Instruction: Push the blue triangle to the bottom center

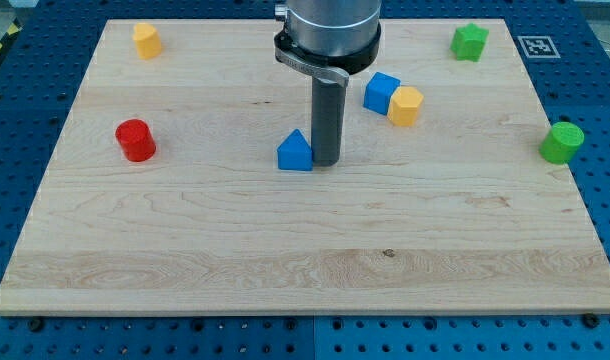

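The blue triangle [296, 152] lies near the middle of the wooden board [305, 270], slightly toward the view's top. My tip [326, 162] stands right next to it on its right side, touching or nearly touching it. The dark rod rises from there to the arm's grey body at the view's top.
A blue cube [381, 92] and a yellow block [406, 105] touch each other to the upper right. A red cylinder [135, 140] is at the left, a yellow block [147, 40] top left, a green block [470, 41] top right, a green cylinder [562, 142] at the right edge.
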Available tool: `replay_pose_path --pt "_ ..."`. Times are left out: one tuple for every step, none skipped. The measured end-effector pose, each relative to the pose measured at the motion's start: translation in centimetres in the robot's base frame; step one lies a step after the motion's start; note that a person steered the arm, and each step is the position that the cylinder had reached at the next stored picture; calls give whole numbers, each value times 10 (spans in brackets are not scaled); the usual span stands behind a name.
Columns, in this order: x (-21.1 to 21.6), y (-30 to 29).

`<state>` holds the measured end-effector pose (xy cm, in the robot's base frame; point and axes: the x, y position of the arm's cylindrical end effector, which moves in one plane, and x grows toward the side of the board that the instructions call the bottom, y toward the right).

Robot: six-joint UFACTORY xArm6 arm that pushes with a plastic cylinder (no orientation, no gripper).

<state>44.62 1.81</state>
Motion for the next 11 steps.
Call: replay_pose_path --pt "-35 -2" --pt "-52 -18" --pt "-27 -21" --pt "16 -15" --pt "43 -3" --pt "20 -4" --pt "-21 -16" --pt "-32 -42" --pt "-13 -45" --pt "23 -22" --pt "49 -4"
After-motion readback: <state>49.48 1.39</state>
